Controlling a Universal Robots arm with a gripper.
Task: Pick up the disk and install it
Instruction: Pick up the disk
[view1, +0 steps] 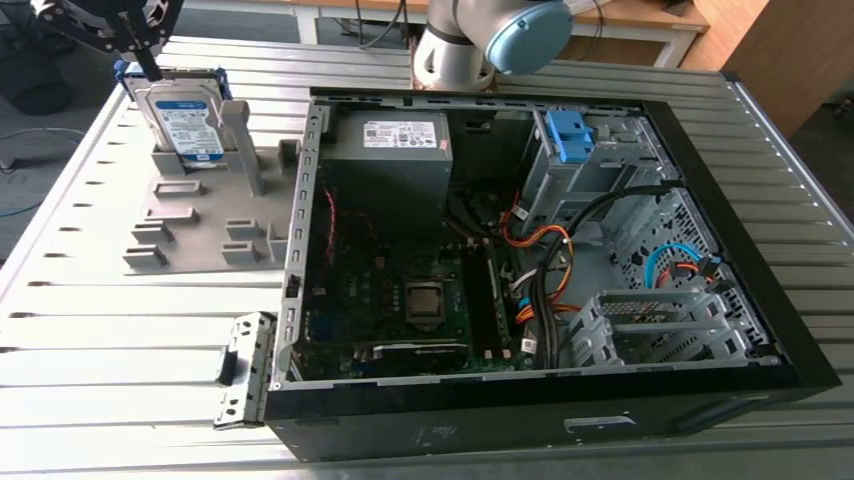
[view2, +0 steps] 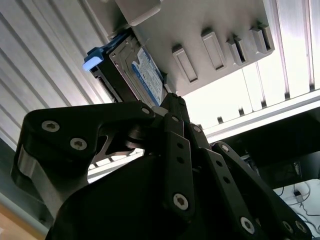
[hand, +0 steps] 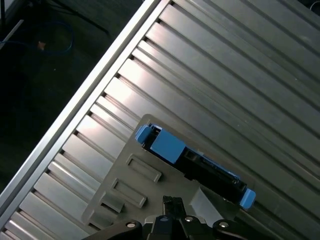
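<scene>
Disk (view1: 184, 118) not yet lifted: stands upright in grey holder (view1: 200, 215) on tabletop (view1: 107, 350), at exterior view's left of open PC case (view1: 467, 425), well apart from the blue-latched drive cage (view1: 569, 135) inside. Gripper (view1: 144, 62) just above disk's top edge; contact unclear, but gripper is closed. Judged approx. at start: pick-up not done, install not begun.
</scene>
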